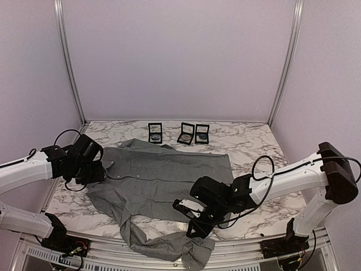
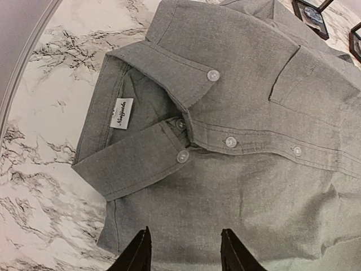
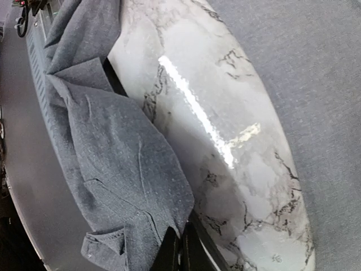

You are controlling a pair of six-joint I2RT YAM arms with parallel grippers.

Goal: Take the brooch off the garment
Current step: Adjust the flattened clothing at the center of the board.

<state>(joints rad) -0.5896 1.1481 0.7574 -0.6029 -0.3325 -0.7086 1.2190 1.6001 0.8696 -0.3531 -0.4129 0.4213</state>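
Note:
The grey shirt [image 1: 163,175] lies flat on the marble table, collar to the left, one sleeve hanging over the front edge. No brooch shows on it in any view. My left gripper [image 1: 95,168] is open and empty, hovering just above the shoulder cloth below the collar [image 2: 186,253]. The left wrist view shows the shirt [image 2: 254,169], its white neck label [image 2: 121,113], the chest pocket [image 2: 310,79] and several buttons. My right gripper [image 1: 194,224] is shut; its tips [image 3: 180,248] touch the edge of the hanging sleeve [image 3: 113,158]. I cannot tell if cloth is pinched.
Three small open black boxes [image 1: 155,132] [image 1: 185,134] [image 1: 202,134] stand at the back of the table, each with a small round item inside; two show in the left wrist view [image 2: 310,12]. Bare marble [image 1: 254,147] lies right of the shirt. The metal front rail [image 3: 39,62] runs under the sleeve.

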